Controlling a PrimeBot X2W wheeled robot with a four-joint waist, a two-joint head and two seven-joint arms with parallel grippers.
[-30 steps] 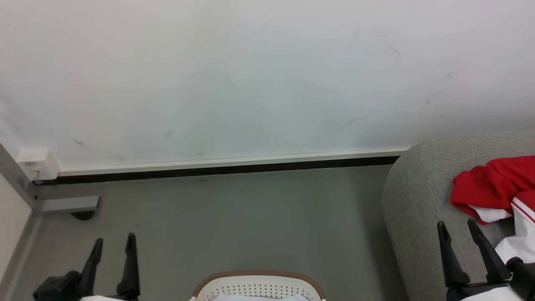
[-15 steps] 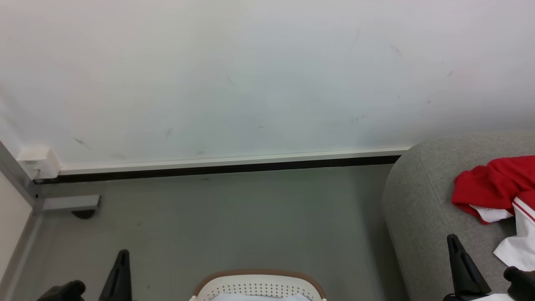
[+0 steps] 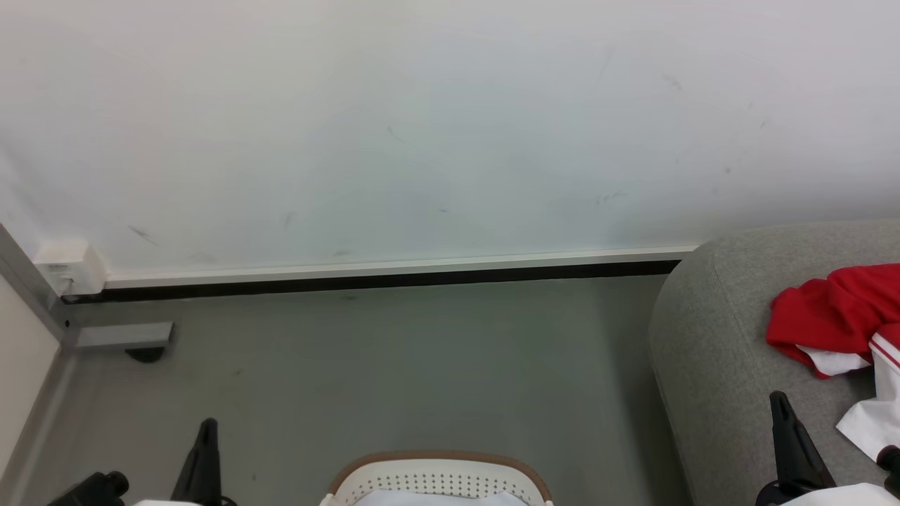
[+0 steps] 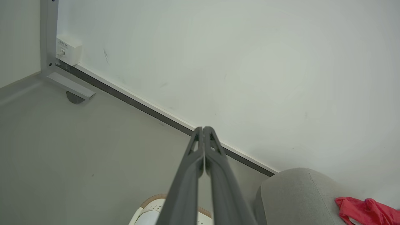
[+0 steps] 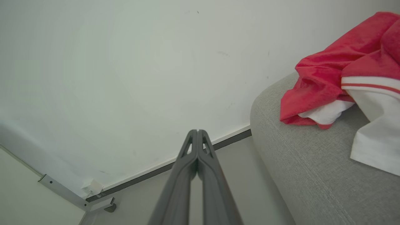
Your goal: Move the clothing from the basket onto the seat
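The clothing [image 5: 325, 81] lies crumpled on the seat [image 5: 306, 162], just in from its rounded corner by the wall [image 3: 422, 140]. It is bright red fabric bunched in folds, with a white panel crossed by a thin red stripe and white trim underneath. The basket [image 3: 436, 485], white with small holes and a brown rim, stands on the floor [image 3: 422, 365] beside the seat. The left end effector [image 4: 203, 128] and the right end effector [image 5: 197, 131] are both closed and grip nothing.

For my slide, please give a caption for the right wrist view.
Shut and empty, the right gripper points toward the wall beside the grey seat, where red and white clothing lies.
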